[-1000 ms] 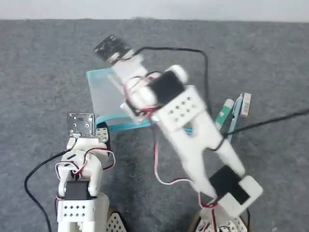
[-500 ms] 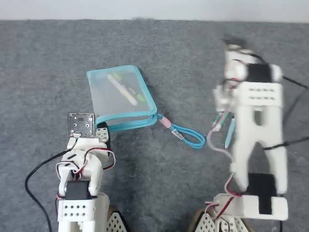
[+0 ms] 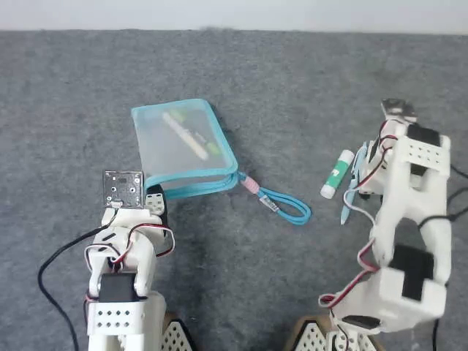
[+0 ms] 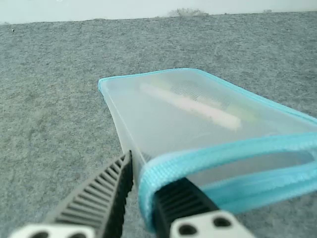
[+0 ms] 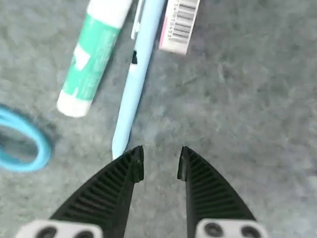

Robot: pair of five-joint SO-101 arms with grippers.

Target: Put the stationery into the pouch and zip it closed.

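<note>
- Nearest the table's front edge, the left arm (image 3: 121, 285) lies low and straight ahead, while the right arm (image 3: 406, 212) is folded up on itself with its wrist tipped down at the grey table (image 3: 73, 95).
- The left gripper (image 3: 155, 200) is clamped on the near corner of the pouch (image 3: 183, 150), on its turquoise zipper rim (one finger looks to be inside the mouth, the other outside).
- The right gripper (image 5: 159, 157) is parted by a narrow gap and holds nothing. It hangs just beside the tip of a light blue pen (image 5: 136, 74).
- Beside the pen lie a green-and-white glue stick (image 5: 91, 54) and, farther off, a barcoded item (image 5: 179, 22).
- The pouch lies flat and unzipped, with a translucent wall. A white stick and something green show through it.
- Its turquoise strap (image 3: 285, 206) trails toward the glue stick.
</note>
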